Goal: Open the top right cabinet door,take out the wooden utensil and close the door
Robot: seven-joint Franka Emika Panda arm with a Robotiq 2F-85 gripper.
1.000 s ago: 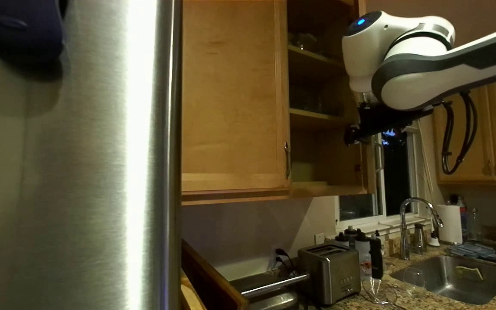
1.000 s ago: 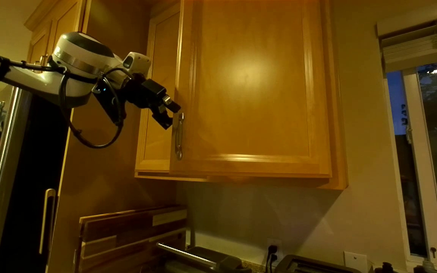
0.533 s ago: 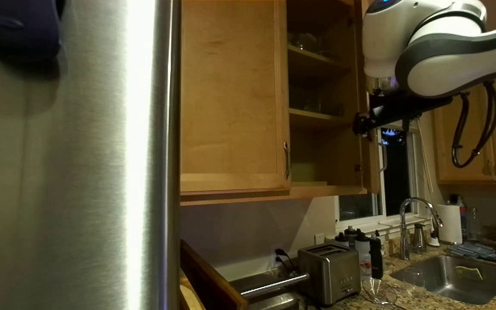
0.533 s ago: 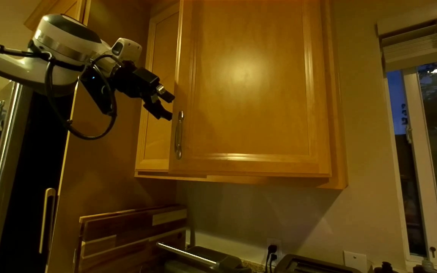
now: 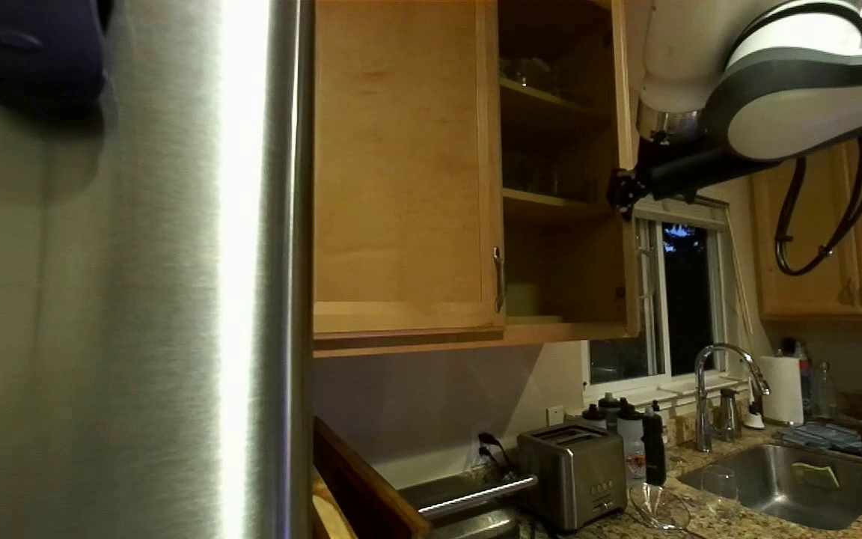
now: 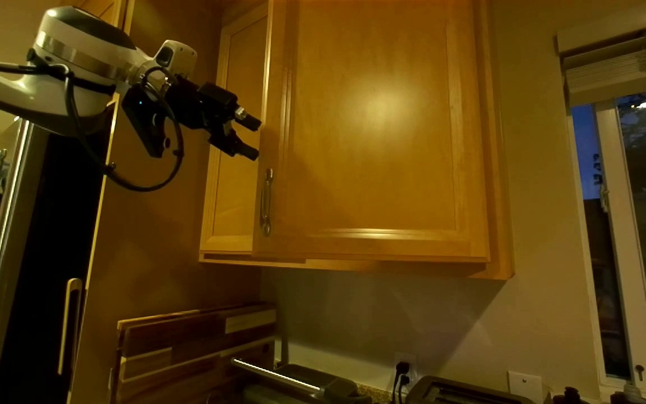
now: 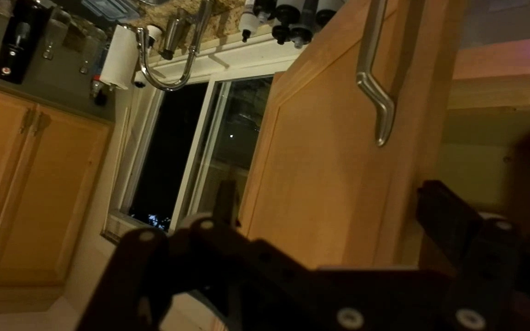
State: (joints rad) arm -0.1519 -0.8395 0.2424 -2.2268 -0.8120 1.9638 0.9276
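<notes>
Plainly open cabinet door [image 6: 368, 146], tool [image 6: 253, 139] spread nearby

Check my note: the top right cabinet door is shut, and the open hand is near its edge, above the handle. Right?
Not quite: the top right cabinet door is open; the wrist view shows the cabinet interior beyond its edge. The open hand is near that edge, above the handle.

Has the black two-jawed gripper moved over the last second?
Yes, upward: in an exterior view, the black gripper, jaws open, sits higher above the brown-striped rectangular wooden board than a second ago.
</notes>
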